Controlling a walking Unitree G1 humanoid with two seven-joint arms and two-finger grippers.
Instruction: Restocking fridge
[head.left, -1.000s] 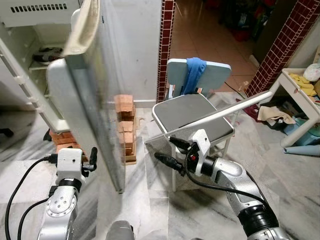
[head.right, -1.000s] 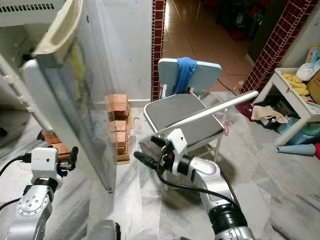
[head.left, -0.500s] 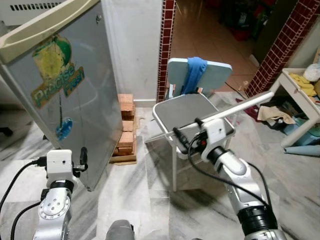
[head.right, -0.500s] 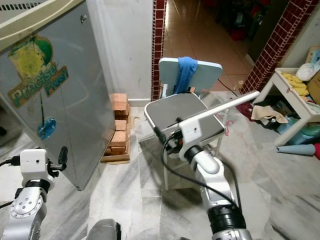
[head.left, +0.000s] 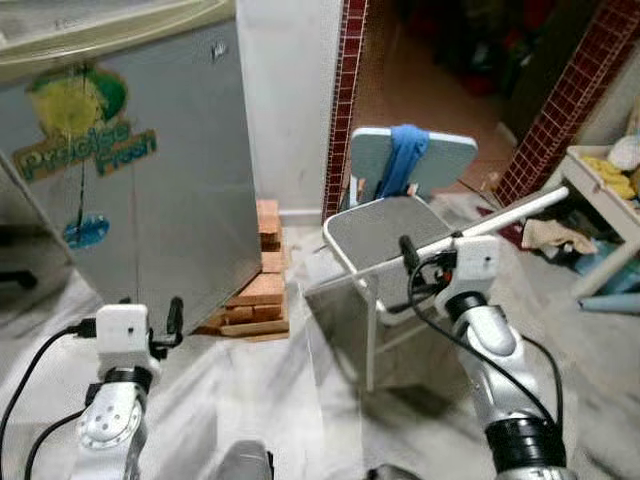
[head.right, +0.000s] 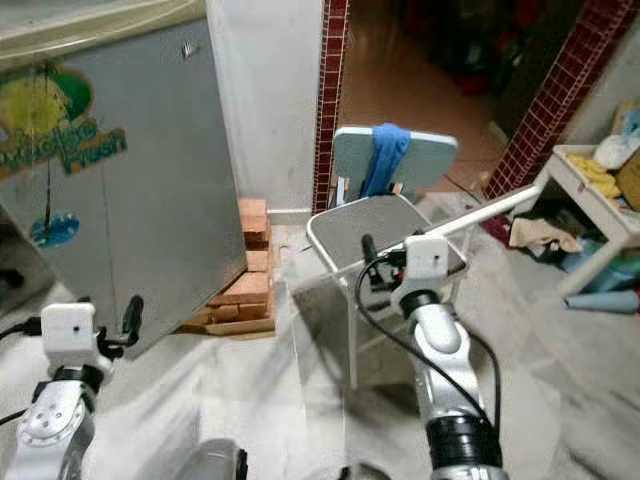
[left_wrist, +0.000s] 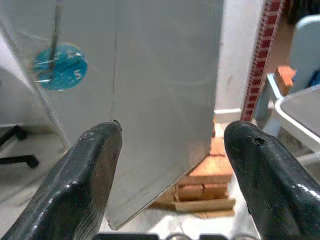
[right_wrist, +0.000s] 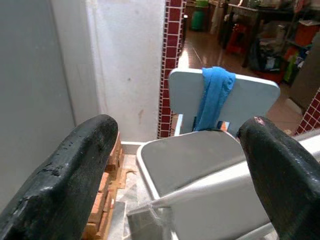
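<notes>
one fridge, two stickers on door: big green-yellow one, small blue round one. one chair, one blue cloth, one brick stack, two grippers: left gripper, right gripper.

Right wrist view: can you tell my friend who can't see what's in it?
Two open black fingers of the right gripper frame a pale chair with a blue cloth hung over its backrest. Beside the chair stand a white wall, a red tiled pillar and stacked bricks.
</notes>
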